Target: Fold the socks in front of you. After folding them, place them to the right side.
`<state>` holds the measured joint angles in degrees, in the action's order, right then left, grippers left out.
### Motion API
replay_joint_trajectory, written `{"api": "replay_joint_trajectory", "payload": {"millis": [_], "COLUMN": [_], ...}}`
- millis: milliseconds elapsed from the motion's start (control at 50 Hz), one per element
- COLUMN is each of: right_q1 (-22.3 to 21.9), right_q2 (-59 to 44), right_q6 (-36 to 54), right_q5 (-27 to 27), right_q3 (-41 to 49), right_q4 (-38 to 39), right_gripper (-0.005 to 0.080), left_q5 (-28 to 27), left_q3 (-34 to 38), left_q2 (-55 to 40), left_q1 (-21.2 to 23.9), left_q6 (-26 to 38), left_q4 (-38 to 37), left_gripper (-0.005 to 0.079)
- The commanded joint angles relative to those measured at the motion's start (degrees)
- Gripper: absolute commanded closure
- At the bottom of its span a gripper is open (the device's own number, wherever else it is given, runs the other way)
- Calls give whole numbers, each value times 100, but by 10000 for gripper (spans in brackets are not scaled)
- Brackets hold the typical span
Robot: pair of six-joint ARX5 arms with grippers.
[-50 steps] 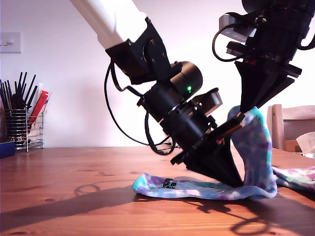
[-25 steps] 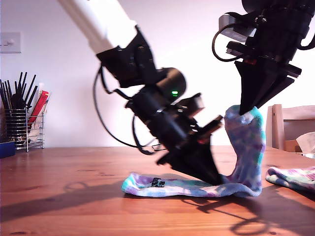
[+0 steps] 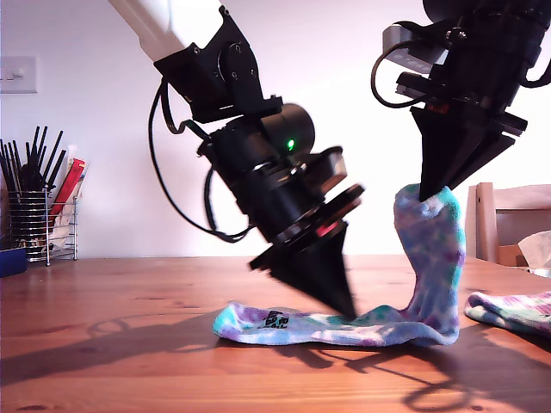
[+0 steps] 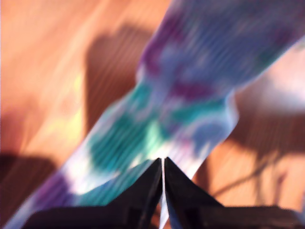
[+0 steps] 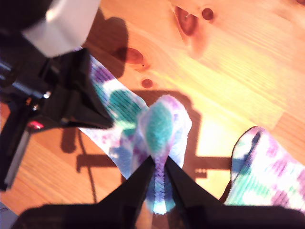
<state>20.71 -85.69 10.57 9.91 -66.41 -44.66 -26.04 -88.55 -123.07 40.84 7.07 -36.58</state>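
Right now my second claw (image 3: pixel 424 194) is clamped on the toe end of the first sock (image 3: pixel 344 325), holding that end up off the desk (image 3: pixel 129 344); its fingers (image 5: pixel 138 183) pinch the fabric with almost no gap. My first claw (image 3: pixel 347 310) is closed, tips together, pressing down on the middle of the same sock, which lies flat on the desk from there to its lettered cuff. Second sock (image 3: pixel 512 308) lies on the desk just beyond the raised end, apart.
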Motion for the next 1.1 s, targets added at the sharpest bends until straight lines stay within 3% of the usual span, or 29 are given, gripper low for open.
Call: {"api": "replay_joint_trajectory", "payload": {"millis": [0,160,400,1080], "right_q1": [17,17,15,17], "right_q2": [94,94,94,146], "right_q6": [39,39,44,76], "right_q5": [4,2,4,13], "right_q3": [-55,-57,-55,-57], "right_q4": [33,61,50,-94], "right_gripper": [765,765,765,765], "left_q5": [177,896,892,407], "left_q3": [26,26,37,37], "left_q2": [31,-35,-289,-487], "left_q1": [4,105,273,546], "left_q6": [127,310,321,-442], "left_q4": [-28,-24,164,1215], "left_gripper": [764,764,764,764]}}
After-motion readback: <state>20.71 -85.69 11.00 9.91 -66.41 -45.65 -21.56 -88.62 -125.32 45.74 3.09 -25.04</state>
